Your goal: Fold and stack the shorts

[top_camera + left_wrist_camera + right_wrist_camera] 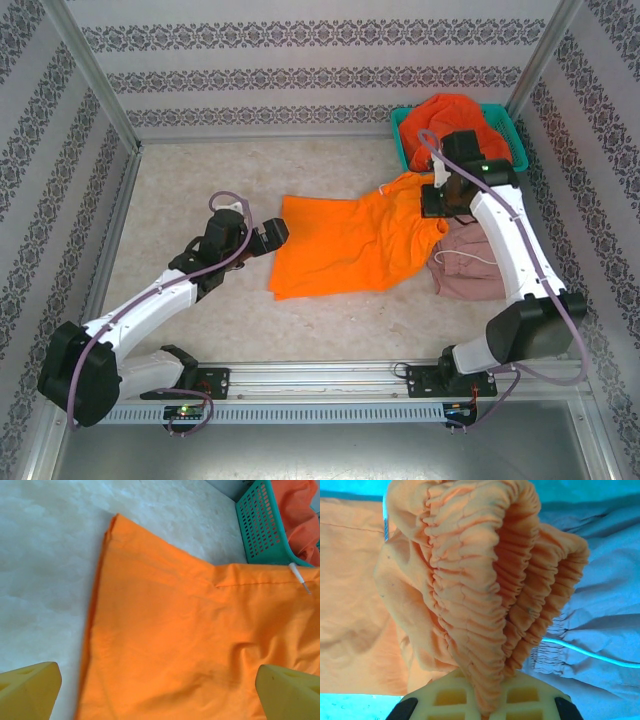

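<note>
The orange shorts (345, 245) lie spread on the table, legs toward the left. My left gripper (275, 235) hovers open over their left hem, and its yellow fingers (30, 690) stand wide apart above the flat orange cloth (190, 640). My right gripper (440, 200) is shut on the gathered waistband (480, 580) and holds it lifted and bunched between its pads (487, 705). The pink shorts (470, 265) with a white drawstring (590, 655) lie crumpled under the right arm. The red-orange shorts (455, 120) are heaped in the basket.
A teal mesh basket (405, 135) stands at the back right corner, also visible in the left wrist view (260, 525). Patterned walls close in the table on three sides. Bare tabletop (200, 180) stretches left of the orange shorts.
</note>
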Robot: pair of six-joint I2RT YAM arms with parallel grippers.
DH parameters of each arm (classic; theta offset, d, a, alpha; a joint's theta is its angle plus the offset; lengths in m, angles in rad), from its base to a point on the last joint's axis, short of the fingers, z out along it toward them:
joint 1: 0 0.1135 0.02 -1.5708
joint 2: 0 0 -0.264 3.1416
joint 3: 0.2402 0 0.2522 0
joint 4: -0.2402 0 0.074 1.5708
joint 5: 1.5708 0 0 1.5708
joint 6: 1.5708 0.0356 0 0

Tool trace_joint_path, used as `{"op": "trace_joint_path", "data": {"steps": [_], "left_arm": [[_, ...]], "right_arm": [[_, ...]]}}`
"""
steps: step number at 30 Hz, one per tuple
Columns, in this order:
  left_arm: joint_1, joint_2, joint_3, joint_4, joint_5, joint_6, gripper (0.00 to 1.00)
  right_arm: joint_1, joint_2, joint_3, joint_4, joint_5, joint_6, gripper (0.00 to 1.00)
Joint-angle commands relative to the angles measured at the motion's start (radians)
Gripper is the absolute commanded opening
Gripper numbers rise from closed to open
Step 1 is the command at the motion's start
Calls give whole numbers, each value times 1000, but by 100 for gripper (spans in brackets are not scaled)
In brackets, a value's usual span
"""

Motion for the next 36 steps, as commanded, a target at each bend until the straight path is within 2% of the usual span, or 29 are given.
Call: {"op": "trace_joint_path", "data": {"steps": [1, 7, 13, 20, 25, 27, 29, 31, 32, 34, 36], "left_arm": [[16, -26, -24, -17, 1, 7, 100], [30, -34, -58, -4, 9, -6, 100], [40, -36, -90, 20, 21, -20, 100], [47, -33, -116, 38, 32, -33, 100], [51, -30, -140, 57, 37, -51, 100], [51, -29, -147, 62, 39, -57, 100], [53, -38, -156, 66, 34, -67, 100], [57, -52, -166, 75, 29, -81, 100], [60, -67, -171, 79, 26, -88, 100], [66, -100, -174, 73, 20, -95, 100], [70, -139, -171, 62, 14, -97, 100]], "right_arm": [[10, 50, 105, -113, 72, -31, 0], [91, 127, 238, -185, 145, -20, 0], [198, 236, 377, -258, 201, 58, 0], [352, 386, 516, -293, 205, 198, 2], [475, 519, 589, -247, 130, 323, 9], [517, 583, 623, -220, 87, 374, 16], [545, 634, 635, -157, -17, 400, 23], [553, 664, 636, -72, -157, 431, 42], [550, 662, 622, -18, -240, 454, 53], [533, 616, 566, 101, -367, 511, 62], [508, 521, 443, 255, -435, 576, 70]]}}
